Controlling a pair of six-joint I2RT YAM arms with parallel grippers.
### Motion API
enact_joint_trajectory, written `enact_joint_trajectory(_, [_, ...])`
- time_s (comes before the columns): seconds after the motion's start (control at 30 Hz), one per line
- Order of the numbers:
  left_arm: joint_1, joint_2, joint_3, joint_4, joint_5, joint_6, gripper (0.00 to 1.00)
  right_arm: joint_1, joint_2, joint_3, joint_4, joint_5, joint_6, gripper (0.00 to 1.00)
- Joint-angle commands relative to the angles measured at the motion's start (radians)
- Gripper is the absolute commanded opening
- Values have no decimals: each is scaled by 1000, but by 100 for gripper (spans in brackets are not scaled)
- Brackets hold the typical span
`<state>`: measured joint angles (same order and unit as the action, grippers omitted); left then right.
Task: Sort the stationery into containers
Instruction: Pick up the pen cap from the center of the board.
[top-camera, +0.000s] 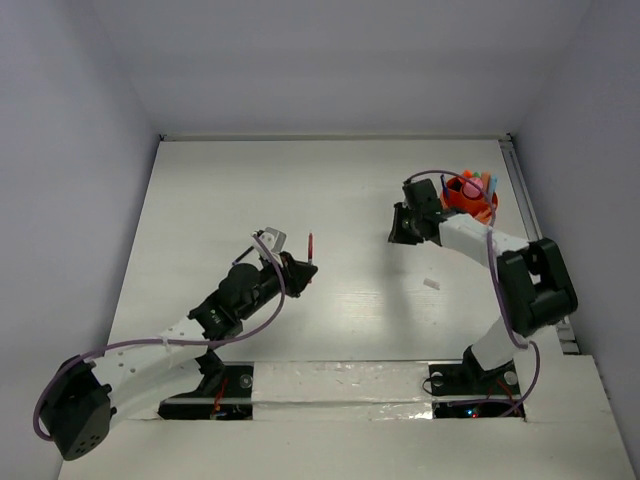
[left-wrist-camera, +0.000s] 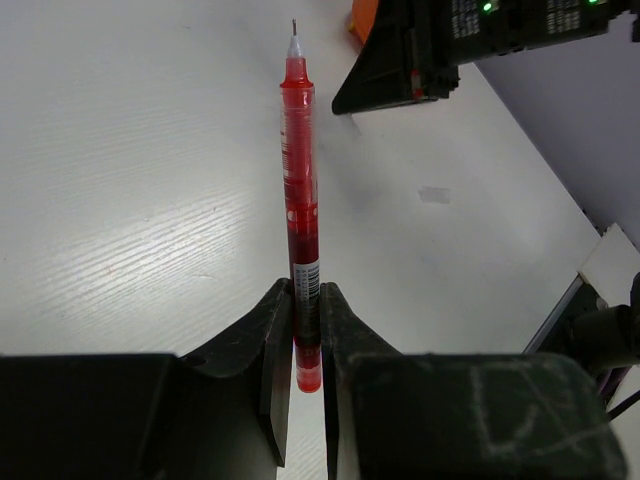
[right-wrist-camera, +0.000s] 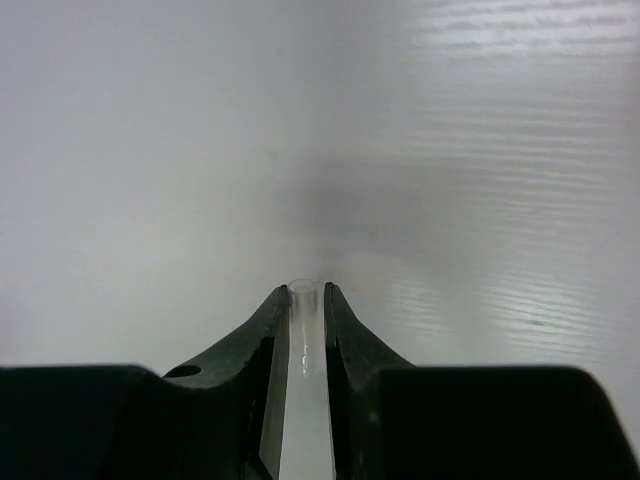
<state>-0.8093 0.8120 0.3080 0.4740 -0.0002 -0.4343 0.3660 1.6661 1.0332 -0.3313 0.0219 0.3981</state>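
Left wrist view: the left gripper (left-wrist-camera: 305, 300) is pressed together on the lower end of a thin red pen (left-wrist-camera: 300, 190). The pen points away from the wrist toward the far side, its bare tip exposed, and it is held clear of the table (top-camera: 350, 180). From overhead the pen sits about mid-table, well apart from the orange holder (top-camera: 480, 212) at the far right, where other pens (top-camera: 484, 183) already stand. The right gripper (right-wrist-camera: 306, 300) hangs just left of that holder and pinches a clear tube (right-wrist-camera: 305, 345), open end forward. It may be the pen's cap, though I cannot be sure. A small white bit (top-camera: 432, 284) lies loose on the table between the arms. Step in hand, by my reading: the red pen is up and in transit, not yet sorted. The next move calls for either lining tip and tube up on one axis to cap it, or carrying the pen right and far, tilting it upright over a free compartment before letting go.
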Motion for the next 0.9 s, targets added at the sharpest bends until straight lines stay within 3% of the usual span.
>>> enact_joint_trajectory(0.0, [4, 7, 0, 67, 32, 8, 0, -9, -147, -68, 260, -185, 128, 0])
enact_joint_trajectory(0.23, [4, 53, 2, 100, 60, -6, 0, 10, -284, -203, 532, -394, 402, 0])
enact_joint_trajectory(0.47, [4, 95, -7, 190, 166, -32, 0, 56, -339, -311, 825, -451, 672, 0])
enact_joint_trajectory(0.6, [4, 121, -10, 232, 212, -53, 0, 92, -321, -308, 920, -462, 703, 0])
enact_joint_trajectory(0.87, [4, 167, -7, 273, 262, -64, 0, 157, -302, -266, 940, -413, 636, 0])
